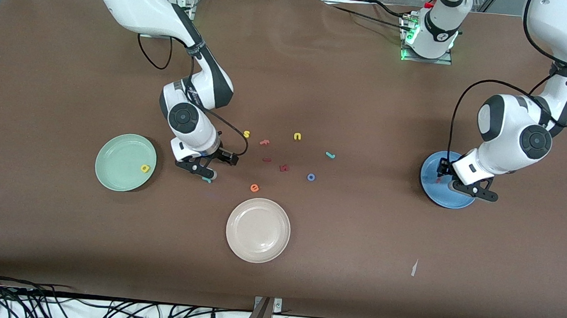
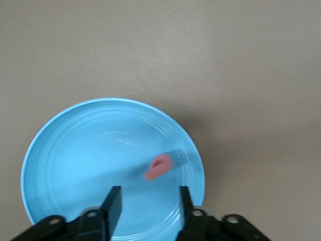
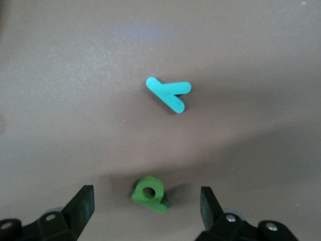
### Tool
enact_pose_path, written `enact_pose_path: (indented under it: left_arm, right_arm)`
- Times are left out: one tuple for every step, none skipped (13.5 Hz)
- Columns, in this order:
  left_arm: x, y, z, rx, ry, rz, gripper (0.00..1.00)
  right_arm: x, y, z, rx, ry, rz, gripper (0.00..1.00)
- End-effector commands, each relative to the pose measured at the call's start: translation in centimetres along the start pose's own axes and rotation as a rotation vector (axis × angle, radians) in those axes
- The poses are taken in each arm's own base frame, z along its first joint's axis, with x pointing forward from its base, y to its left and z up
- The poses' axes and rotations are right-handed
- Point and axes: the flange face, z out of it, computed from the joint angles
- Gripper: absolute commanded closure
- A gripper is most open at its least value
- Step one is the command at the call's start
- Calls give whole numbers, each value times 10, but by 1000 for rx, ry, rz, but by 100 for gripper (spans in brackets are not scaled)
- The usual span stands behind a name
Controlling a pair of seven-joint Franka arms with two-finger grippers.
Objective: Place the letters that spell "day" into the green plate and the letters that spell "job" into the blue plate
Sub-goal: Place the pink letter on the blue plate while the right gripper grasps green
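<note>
The yellow "a" (image 1: 144, 168) lies in the green plate (image 1: 116, 155), at the side toward the middle of the table, and the front view gives little more of "day" than a teal sliver (image 1: 206, 179) poking out under the right gripper (image 1: 202, 170). The right wrist view fills that in: the teal "y" (image 3: 169, 93) lies flat on the bare table (image 1: 357, 244), and the dark green "d" (image 3: 149, 194) lies between the widely parted fingers (image 3: 81, 205), apart from both, so nothing is gripped. In the blue plate (image 1: 431, 192), the front view shows only a small reddish speck (image 1: 437, 180) beside the left gripper (image 1: 446, 174); the left wrist view shows it as the salmon-red "b" (image 2: 158, 167), blurred, over the plate's floor, below open, empty jaws with the fingers (image 2: 113, 207) standing apart. The teal "j" (image 1: 330, 155) and the blue "o" (image 1: 311, 177) lie out on the table among the loose letters, the "o" nearer the camera than the "j". The right arm bends down from its base, wrist low over the table beside the green plate; the left arm folds down with its wrist over the blue plate. A cream-white plate (image 1: 257, 229) lies nearer the camera, with an orange "e" (image 1: 254, 188) just beside it.
</note>
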Motion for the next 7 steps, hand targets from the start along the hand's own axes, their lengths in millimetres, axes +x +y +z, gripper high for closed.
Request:
enact_pose_path:
  left_arm:
    - [2, 3, -1, 18, 7, 29, 26]
    - [3, 5, -1, 12, 10, 22, 24]
    - [5, 11, 0, 4, 11, 17, 20]
    - [9, 28, 0, -15, 17, 23, 19]
    - [12, 45, 0, -54, 26, 11, 17]
    - [15, 62, -1, -97, 35, -3, 14]
    - [17, 79, -1, -132, 39, -9, 13]
  right_arm:
    - [-5, -4, 7, 10, 3, 10, 17]
    - [-6, -3, 9, 9, 2, 11, 19]
    - [-7, -4, 9, 8, 1, 8, 24]
    - [-7, -4, 9, 8, 1, 7, 29]
    - [-6, -3, 9, 7, 0, 7, 35]
    - [-6, -3, 9, 6, -1, 6, 38]
    - [-6, -3, 9, 6, -1, 6, 43]
